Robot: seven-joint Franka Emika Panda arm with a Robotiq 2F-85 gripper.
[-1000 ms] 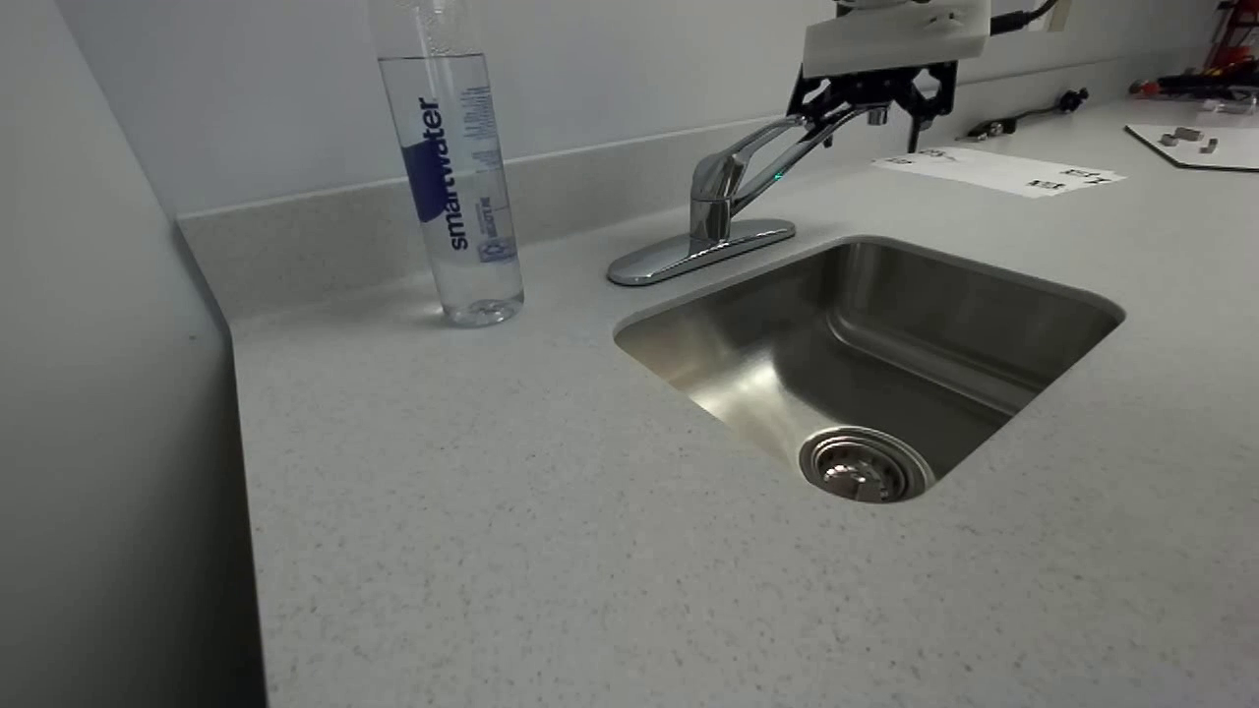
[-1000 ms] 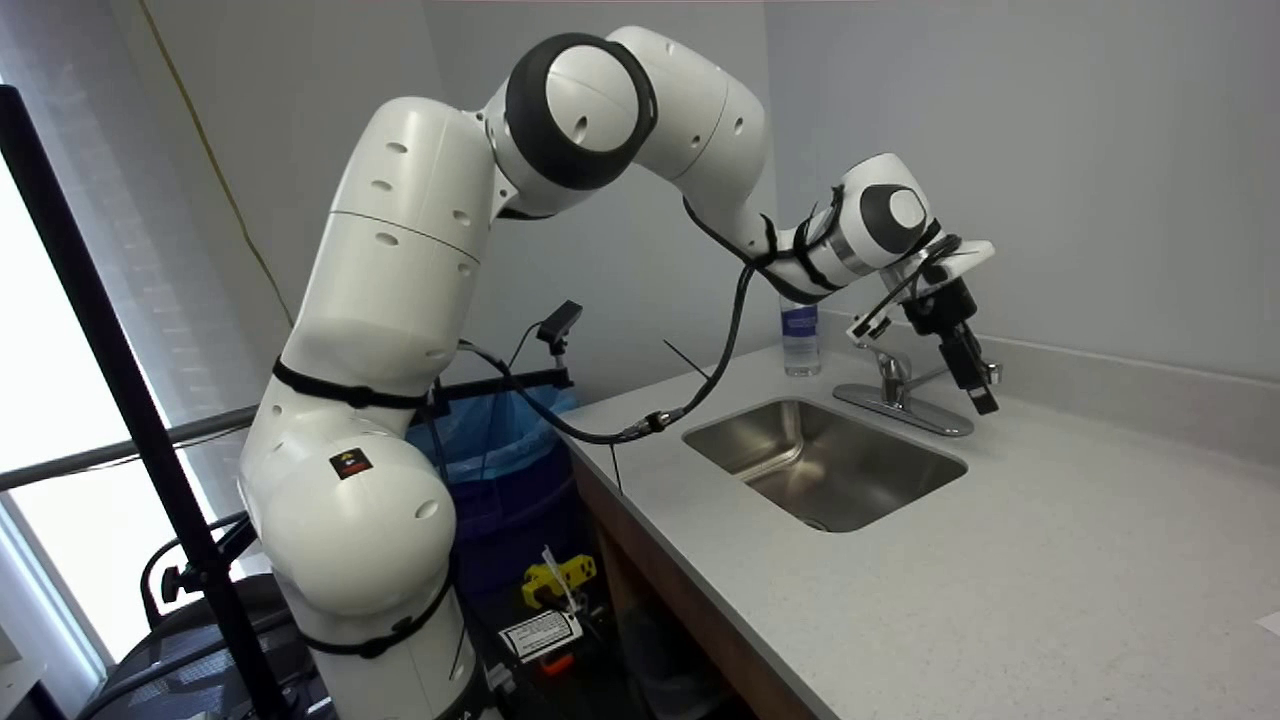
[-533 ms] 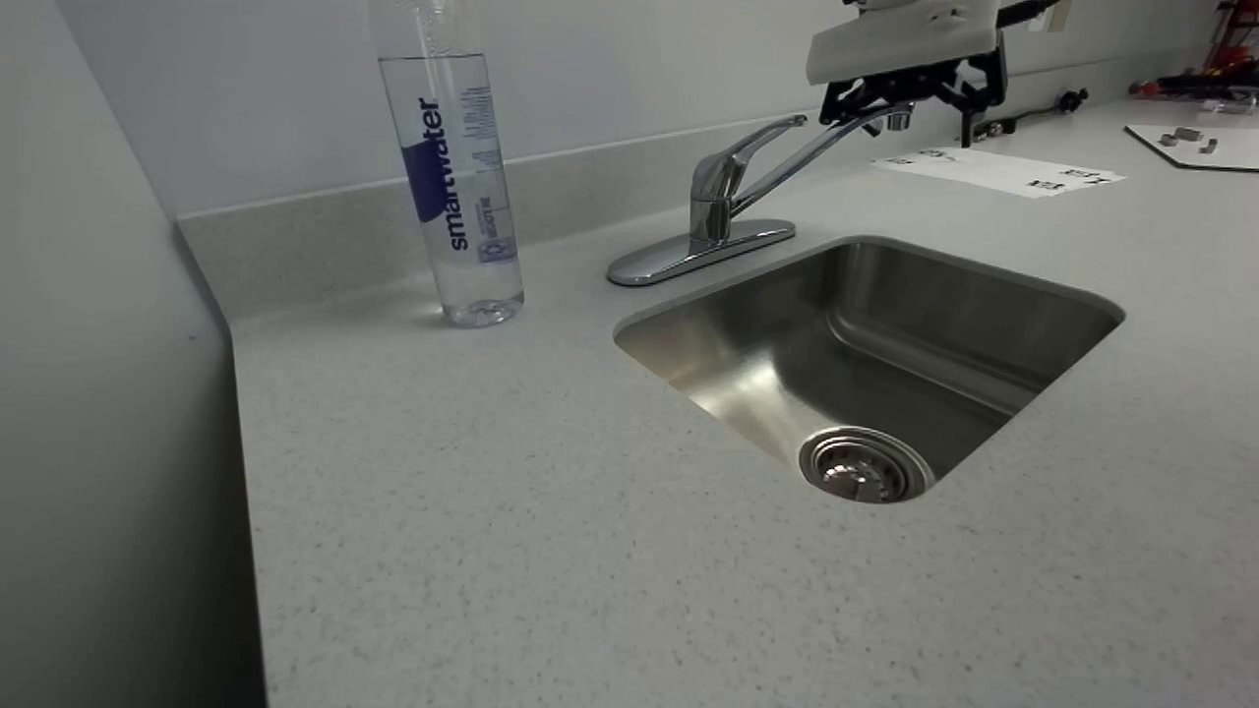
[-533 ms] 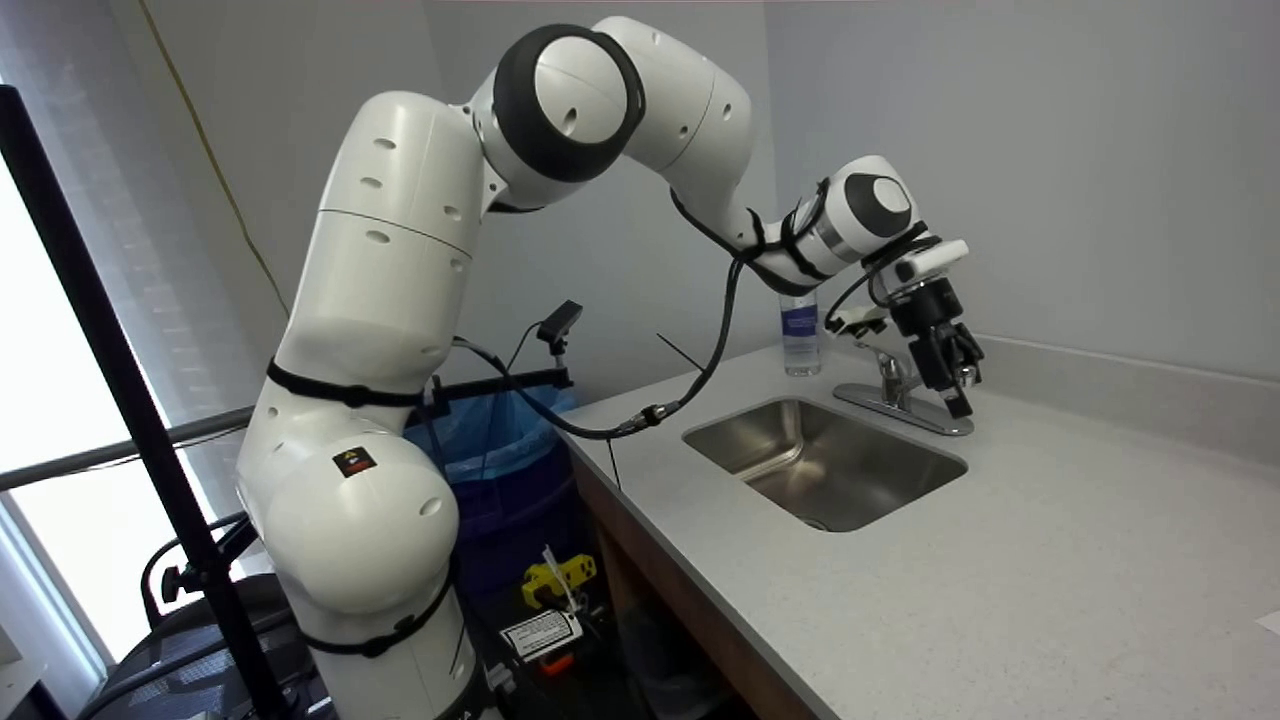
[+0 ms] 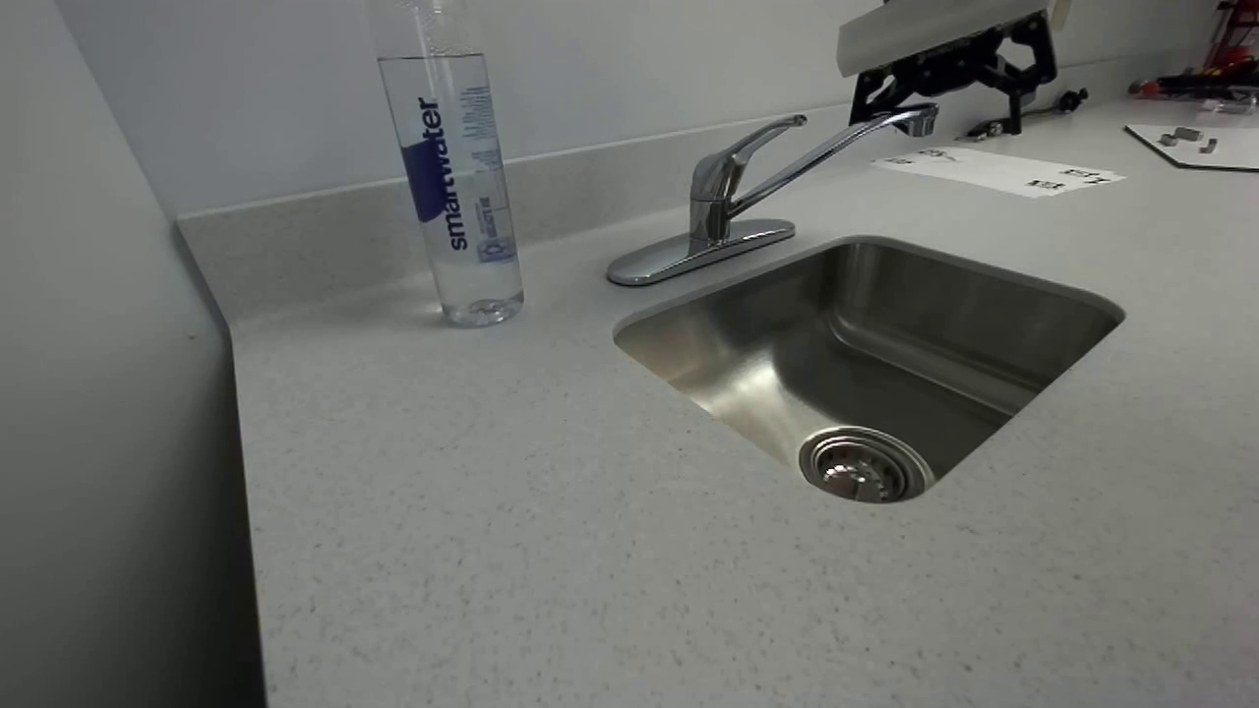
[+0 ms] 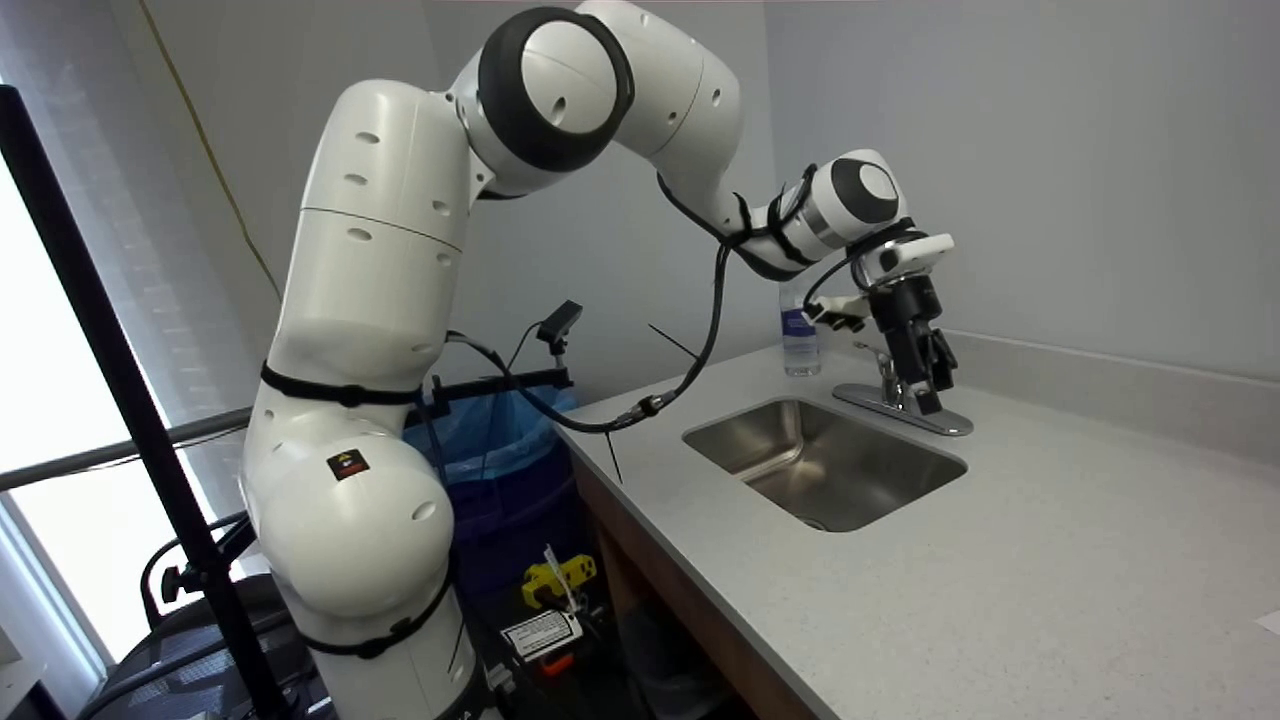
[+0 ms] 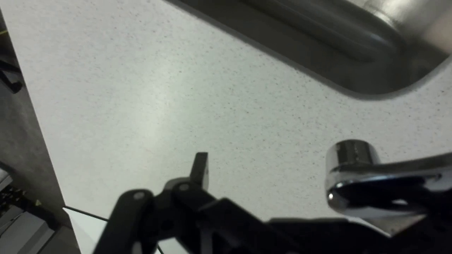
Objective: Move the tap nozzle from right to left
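The tap nozzle (image 5: 809, 159) is a thin chrome tube rising from the faucet body (image 5: 710, 202), its downturned tip near the gripper in an exterior view. The lever handle (image 5: 765, 138) sits above it. My gripper (image 5: 936, 122) is open, with its fingers spread on either side of the nozzle's end. In the wrist view, one finger (image 7: 200, 167) stands well left of the nozzle tip (image 7: 349, 176), with a gap between. The other finger is hidden behind the nozzle there; I cannot tell if it touches. In an exterior view, my gripper (image 6: 935, 396) hides most of the nozzle.
A steel sink (image 5: 875, 324) lies in front of the faucet base (image 5: 679, 258). A tall water bottle (image 5: 457, 197) stands beside the faucet. A paper sheet (image 5: 998, 170) and a board (image 5: 1215, 147) lie farther along the counter. A wall runs behind.
The nozzle tip has swung to the right in an exterior view, and my gripper has moved along with it. In the opposite-facing exterior picture, the arm has moved left. The gripper stays open.
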